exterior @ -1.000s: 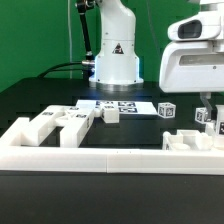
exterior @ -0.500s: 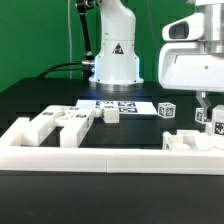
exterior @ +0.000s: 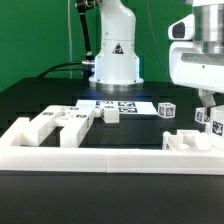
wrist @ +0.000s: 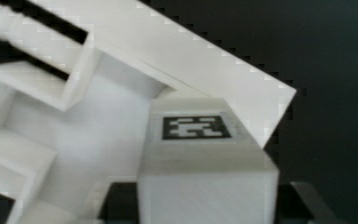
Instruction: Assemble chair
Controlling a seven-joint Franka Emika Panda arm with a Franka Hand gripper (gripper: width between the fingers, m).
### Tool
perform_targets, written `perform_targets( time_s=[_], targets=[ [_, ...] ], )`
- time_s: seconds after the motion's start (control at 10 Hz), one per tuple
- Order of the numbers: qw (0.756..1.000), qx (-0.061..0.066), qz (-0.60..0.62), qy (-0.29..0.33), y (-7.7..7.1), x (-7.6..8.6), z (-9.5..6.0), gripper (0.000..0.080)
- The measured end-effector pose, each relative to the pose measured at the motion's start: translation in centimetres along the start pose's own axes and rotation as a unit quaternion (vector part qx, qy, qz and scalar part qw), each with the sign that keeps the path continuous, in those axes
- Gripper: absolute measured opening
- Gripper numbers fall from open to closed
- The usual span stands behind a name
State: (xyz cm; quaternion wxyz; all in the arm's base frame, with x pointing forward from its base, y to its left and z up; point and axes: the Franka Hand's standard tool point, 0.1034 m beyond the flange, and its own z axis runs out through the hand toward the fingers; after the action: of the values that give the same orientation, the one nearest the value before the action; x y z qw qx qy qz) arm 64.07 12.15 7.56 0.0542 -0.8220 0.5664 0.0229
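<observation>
My gripper (exterior: 206, 101) hangs at the exterior view's right, shut on a white tagged chair piece (exterior: 204, 116). That piece is held just over a blocky white chair part (exterior: 190, 140) by the front rail. In the wrist view the held piece (wrist: 204, 165) fills the space between my gripper's (wrist: 208, 206) dark fingers (wrist: 130, 203), its square tag facing the camera. Behind it lies the white chair part (wrist: 60, 120) with angular ribs. More white chair pieces (exterior: 60, 124) lie grouped at the exterior view's left.
A long low white border rail (exterior: 100, 157) runs along the front. One small tagged cube sits mid-table near the marker board (exterior: 120, 104), another beside the gripper. The robot base (exterior: 116, 60) stands at the back.
The gripper head has turned roughly in place. The held piece stays at about the same spot, and the jaws remain shut on it.
</observation>
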Motion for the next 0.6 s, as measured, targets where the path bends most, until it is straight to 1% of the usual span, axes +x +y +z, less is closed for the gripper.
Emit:
perform_targets(
  time_s=[0.2,0.4,0.6],
  targets=[
    [0.994,-0.001,0.109,0.001,0.01,-0.22,0.04,0.0292],
    [0.988,0.0,0.152,-0.008,0.01,-0.2,0.04,0.0292],
    [0.993,0.001,0.118,-0.008,0.0,-0.22,0.08,0.0292]
  ],
)
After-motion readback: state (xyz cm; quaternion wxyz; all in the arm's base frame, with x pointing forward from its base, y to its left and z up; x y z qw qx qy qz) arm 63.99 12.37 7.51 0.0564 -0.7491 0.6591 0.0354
